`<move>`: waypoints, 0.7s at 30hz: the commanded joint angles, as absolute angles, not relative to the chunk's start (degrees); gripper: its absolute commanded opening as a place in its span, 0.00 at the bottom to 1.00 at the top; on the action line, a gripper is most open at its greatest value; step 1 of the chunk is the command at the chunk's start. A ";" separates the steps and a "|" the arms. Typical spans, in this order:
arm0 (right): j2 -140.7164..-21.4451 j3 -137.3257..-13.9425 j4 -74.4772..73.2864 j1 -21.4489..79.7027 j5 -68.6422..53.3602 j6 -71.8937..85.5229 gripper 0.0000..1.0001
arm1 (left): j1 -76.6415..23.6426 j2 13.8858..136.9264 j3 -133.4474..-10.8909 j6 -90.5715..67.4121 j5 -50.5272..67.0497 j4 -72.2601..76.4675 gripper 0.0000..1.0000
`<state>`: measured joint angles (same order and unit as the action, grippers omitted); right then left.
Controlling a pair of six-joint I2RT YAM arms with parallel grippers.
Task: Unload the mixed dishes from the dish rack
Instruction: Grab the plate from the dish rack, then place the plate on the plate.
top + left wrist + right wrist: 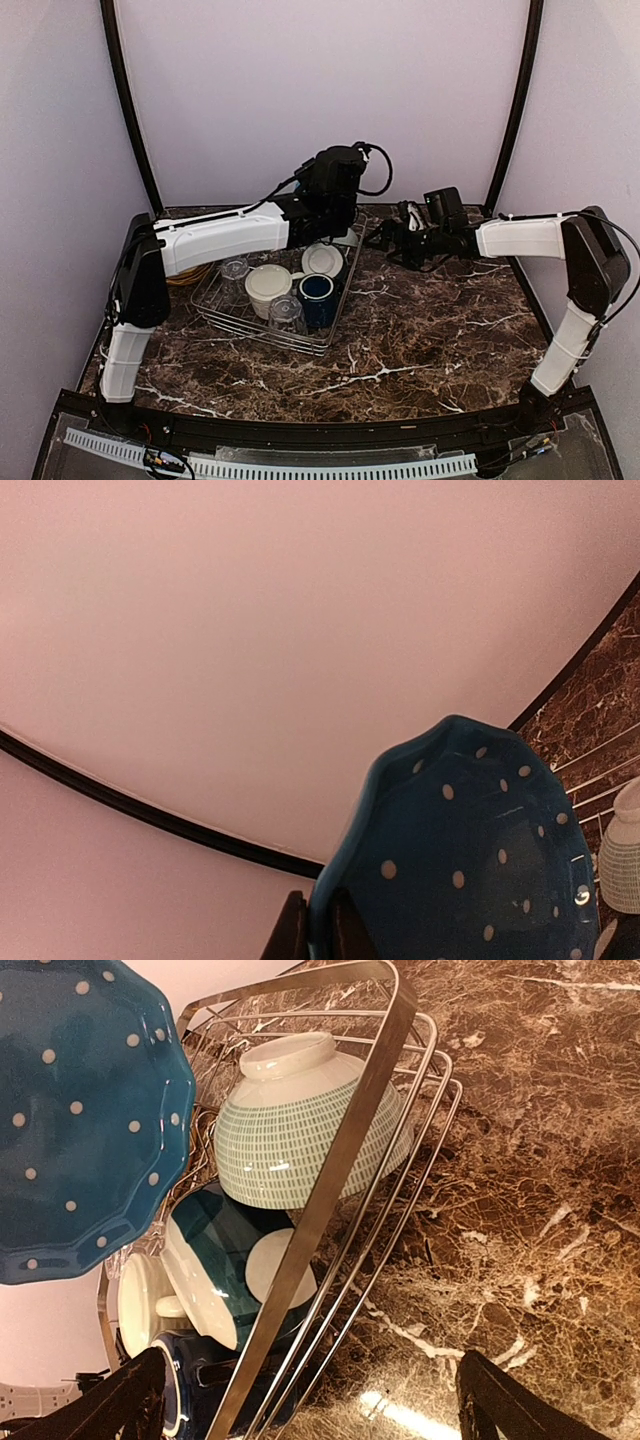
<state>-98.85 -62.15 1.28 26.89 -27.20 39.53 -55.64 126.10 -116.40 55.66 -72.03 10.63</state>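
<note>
Overhead, the dish rack (260,333) sits on the marble counter (430,330), holding a cream bowl (268,285), dark blue mug (317,290) and clear glass (285,312). At the left wrist, the left gripper (318,932) pinches the rim of the blue dotted plate (460,860). From the right wrist, the right gripper (310,1400) gapes wide, empty, beside the dish rack and its green-hatched bowl (300,1130).

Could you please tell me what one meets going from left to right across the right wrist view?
First the blue dotted plate, then the green-patterned bowl, then the marble table.
</note>
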 commanded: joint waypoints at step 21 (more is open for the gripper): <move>-94.12 -59.07 -2.59 27.33 -22.23 34.54 0.99 | -31.72 99.64 -115.40 -10.82 -21.58 -40.47 0.01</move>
